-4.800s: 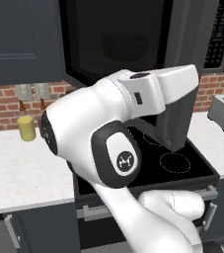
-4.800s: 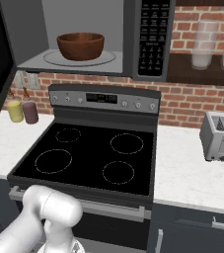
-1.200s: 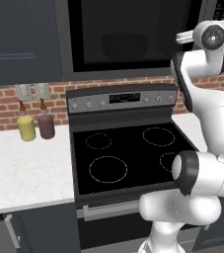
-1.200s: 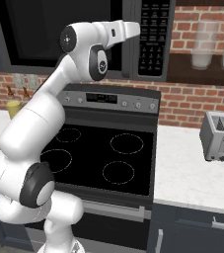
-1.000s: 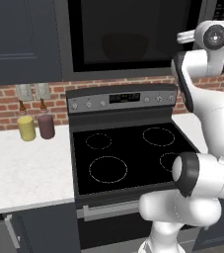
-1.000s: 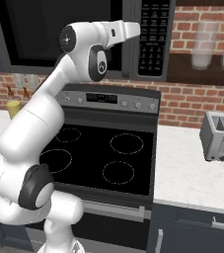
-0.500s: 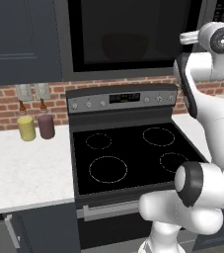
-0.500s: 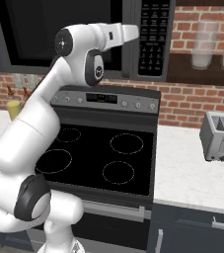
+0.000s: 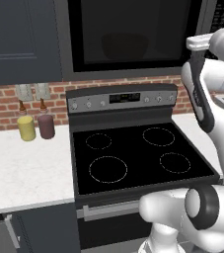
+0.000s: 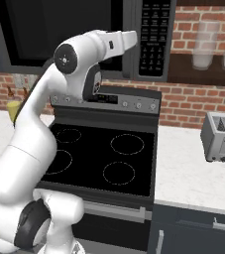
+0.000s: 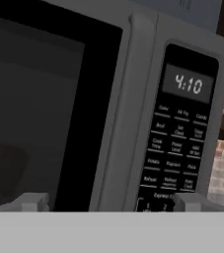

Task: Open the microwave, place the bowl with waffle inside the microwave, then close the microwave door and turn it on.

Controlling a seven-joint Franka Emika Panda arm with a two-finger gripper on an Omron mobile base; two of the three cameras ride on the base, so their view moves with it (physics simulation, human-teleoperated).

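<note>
Dark grey microwave [image 10: 84, 34] sitting above stove [image 9: 138, 158], door [image 11: 59, 108] shut, bowl [image 9: 126, 47] showing faintly behind glass. Holding my gripper [image 11: 108, 201] up near keypad [image 11: 175, 148], fingers spread wide, gripping nothing. Clock reading 4:10. Toaster [image 10: 221, 137] sitting on right counter.

You have one microwave [image 10: 79, 30] above one stove [image 9: 138, 153] with four burner rings, and one dim bowl [image 9: 126, 46] behind its closed door. On the left counter [image 9: 24, 168] you can count two bottles, one yellow [image 9: 26, 128] and one maroon [image 9: 46, 126]. To the right there is one toaster [image 10: 222, 137], with two glass jars [image 10: 205, 45] on the shelf above it.
</note>
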